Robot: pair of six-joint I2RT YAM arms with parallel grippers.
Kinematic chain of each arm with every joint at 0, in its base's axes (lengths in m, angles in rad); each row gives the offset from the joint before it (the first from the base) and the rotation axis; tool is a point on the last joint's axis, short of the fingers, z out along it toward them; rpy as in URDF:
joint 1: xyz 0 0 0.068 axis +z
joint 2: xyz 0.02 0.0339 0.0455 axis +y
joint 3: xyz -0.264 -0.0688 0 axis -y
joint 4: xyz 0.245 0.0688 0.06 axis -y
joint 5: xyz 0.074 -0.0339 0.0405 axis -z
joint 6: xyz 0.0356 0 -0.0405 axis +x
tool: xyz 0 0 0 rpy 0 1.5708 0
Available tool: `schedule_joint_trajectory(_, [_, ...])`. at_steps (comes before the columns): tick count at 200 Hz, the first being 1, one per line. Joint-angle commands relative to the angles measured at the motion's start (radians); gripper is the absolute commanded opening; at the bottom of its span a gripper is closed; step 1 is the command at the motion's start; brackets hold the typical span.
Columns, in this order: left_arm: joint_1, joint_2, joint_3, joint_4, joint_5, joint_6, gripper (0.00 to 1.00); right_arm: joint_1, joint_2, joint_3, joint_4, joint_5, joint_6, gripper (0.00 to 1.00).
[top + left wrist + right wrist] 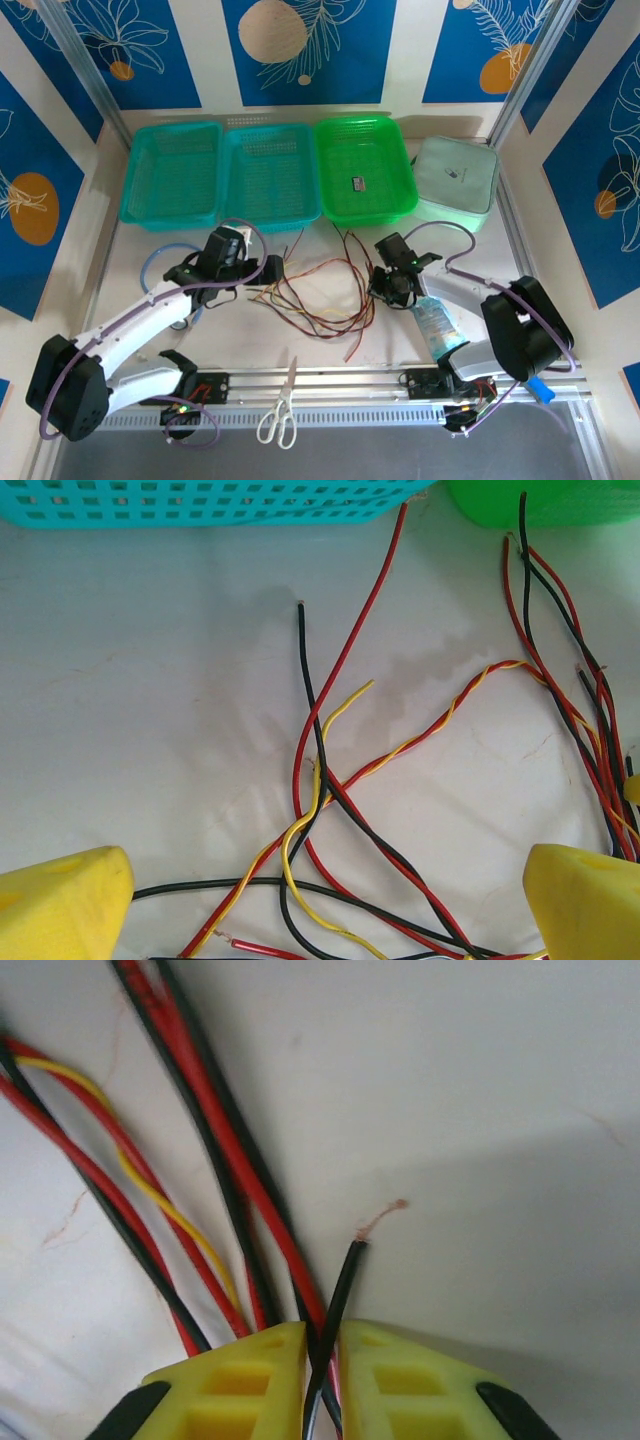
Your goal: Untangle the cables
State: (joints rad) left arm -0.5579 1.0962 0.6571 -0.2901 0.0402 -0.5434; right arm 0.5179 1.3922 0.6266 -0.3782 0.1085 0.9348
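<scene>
The cables [320, 295] lie as a loose knot of red, black and yellow strands on the white desk [330, 245]. They sit between the two arms, in front of the row of baskets [270, 175], so each arm can reach one side of the tangle. The right claw [392, 288] sits low at the right edge of the heap. Its wrist view shows why: its yellow pads [250, 1380] are pinched almost together on a black strand [340, 1290] with a bare copper tip, and red strands are caught alongside. That gives it a hold near a free end rather than in the middle of the knot. The left claw [268, 268] hangs wide open over the left part of the heap, gripping nothing, with crossing strands and a red-and-yellow twisted pair [440, 720] lying between its fingers. I judge it is placed there to take or pin a second strand, so the two arms can draw the wires apart.
</scene>
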Motion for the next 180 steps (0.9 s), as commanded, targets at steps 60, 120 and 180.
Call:
schedule_joint_trajectory(60, [-0.015,0.005,0.061,-0.008,0.030,0.006,1.00,0.005,-0.118,0.033,-0.038,0.008,0.011,0.00])
schedule_joint_trajectory(120, [-0.015,0.049,0.162,0.033,0.133,-0.002,1.00,-0.024,-0.331,0.099,-0.141,0.084,-0.032,0.00])
schedule_joint_trajectory(180, [-0.016,0.086,0.224,0.012,0.190,-0.016,1.00,-0.070,-0.407,0.252,-0.131,0.054,-0.137,0.00])
